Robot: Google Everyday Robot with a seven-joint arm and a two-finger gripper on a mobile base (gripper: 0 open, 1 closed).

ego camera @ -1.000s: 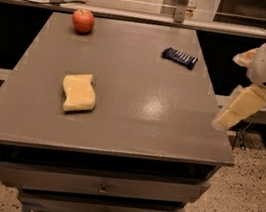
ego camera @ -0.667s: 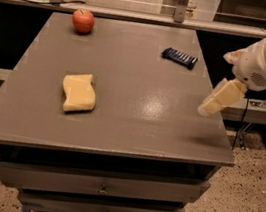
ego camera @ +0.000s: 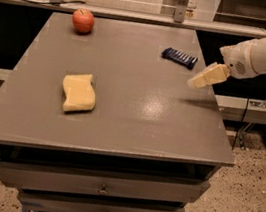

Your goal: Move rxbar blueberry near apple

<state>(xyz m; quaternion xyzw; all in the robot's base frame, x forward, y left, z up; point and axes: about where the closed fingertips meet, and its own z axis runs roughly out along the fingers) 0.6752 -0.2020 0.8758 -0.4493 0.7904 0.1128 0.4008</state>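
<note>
- Snack bar [ego camera: 179,57]: lies on the table [ego camera: 137,109] toward its far edge, well apart from the apple [ego camera: 83,20]; move not yet begun.
- Gripper [ego camera: 198,81]: hovers near the bar, not touching; released or clenched, cannot tell.

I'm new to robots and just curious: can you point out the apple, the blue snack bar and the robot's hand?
apple [ego camera: 83,20], camera view, middle of its red skin.
rxbar blueberry [ego camera: 179,57], camera view, centre of its wrapper.
hand [ego camera: 196,81], camera view, its tip, over the right edge of the table [ego camera: 142,79].
</note>
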